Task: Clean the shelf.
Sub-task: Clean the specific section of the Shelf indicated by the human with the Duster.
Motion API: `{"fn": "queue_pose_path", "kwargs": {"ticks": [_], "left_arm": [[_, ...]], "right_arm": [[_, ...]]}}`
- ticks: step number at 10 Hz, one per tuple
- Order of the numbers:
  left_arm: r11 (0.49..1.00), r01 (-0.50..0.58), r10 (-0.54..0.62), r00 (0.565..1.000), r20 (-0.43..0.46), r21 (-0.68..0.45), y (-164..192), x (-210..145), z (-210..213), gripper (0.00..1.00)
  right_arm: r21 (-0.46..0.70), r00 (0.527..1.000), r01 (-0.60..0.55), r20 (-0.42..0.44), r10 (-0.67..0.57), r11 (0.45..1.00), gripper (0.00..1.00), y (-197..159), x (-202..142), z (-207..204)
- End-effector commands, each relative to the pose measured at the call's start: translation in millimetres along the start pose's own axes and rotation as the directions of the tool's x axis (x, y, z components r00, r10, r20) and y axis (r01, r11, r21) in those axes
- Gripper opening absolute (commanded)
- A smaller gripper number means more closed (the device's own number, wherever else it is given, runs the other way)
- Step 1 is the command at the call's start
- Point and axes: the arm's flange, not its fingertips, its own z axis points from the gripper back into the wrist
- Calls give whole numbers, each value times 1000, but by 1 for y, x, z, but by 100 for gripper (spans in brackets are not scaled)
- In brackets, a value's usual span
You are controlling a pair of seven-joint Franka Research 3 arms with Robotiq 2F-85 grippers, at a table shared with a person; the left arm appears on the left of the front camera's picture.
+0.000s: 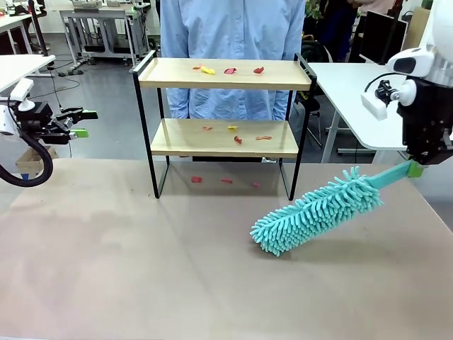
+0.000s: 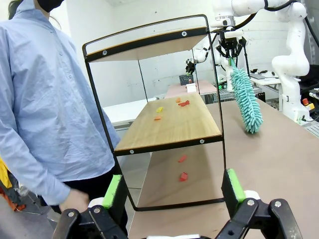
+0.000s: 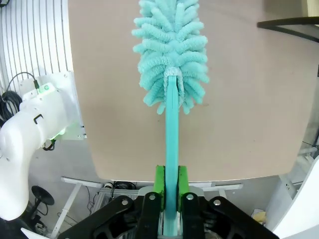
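Note:
The shelf (image 1: pixel 283 76) stands at the far middle of the table, its two wood boards in a black frame. Small red and yellow scraps (image 1: pixel 230 71) lie on the top board, more on the lower board (image 1: pixel 237 134), and some on the table under it (image 1: pixel 226 180). My right gripper (image 1: pixel 414 168) is shut on the handle of a teal fluffy duster (image 1: pixel 315 212), whose head hangs low over the table to the right of the shelf. In the right wrist view the gripper (image 3: pixel 169 181) clamps the duster (image 3: pixel 172 55). My left gripper (image 1: pixel 81 124) is open at the far left, facing the shelf's end (image 2: pixel 169 124).
A person in a blue shirt (image 1: pixel 233 28) stands right behind the shelf, one hand (image 2: pixel 75 199) low at their side. A white table (image 1: pixel 354 99) stands at the back right. The brown tabletop (image 1: pixel 141 269) in front of the shelf is bare.

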Motion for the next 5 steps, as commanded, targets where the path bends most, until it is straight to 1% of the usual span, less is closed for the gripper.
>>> {"fn": "queue_pose_path", "kwargs": {"ticks": [1,5], "left_arm": [[1000,11,-11,1000,-4,1,0,3,-1,100],[1000,11,-11,1000,-4,1,0,3,-1,100]], "right_arm": [[-9,1000,1,-4,-1,1000,13,1,-2,2],[-9,1000,1,-4,-1,1000,13,1,-2,2]]}}
